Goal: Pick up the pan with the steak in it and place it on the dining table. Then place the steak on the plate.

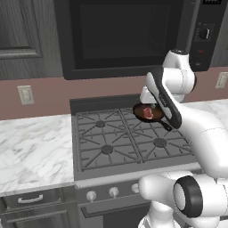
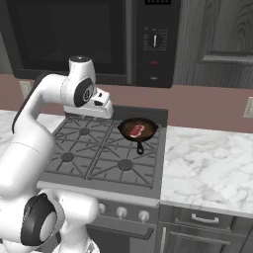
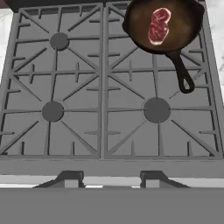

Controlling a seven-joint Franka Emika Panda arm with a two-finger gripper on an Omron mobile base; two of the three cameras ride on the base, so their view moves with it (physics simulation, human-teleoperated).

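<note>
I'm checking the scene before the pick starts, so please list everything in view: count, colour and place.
pan: one, dark brown-black, on the stove's back right burner, handle pointing toward the front
steak: one, red-pink with pale fat, lying in the pan
stove: one, grey grates, four burners, set between the counters
knobs: several, pale, along the stove's front panel
microwave: one, black, above the stove
counters: two, white-grey marble, either side of the stove
wall outlets: pale, on the pinkish wall behind the counters
arm: one, white with dark joints, reaching over the stove
tool: one, dark tips apart, holding nothing, above the stove's front edge
</note>
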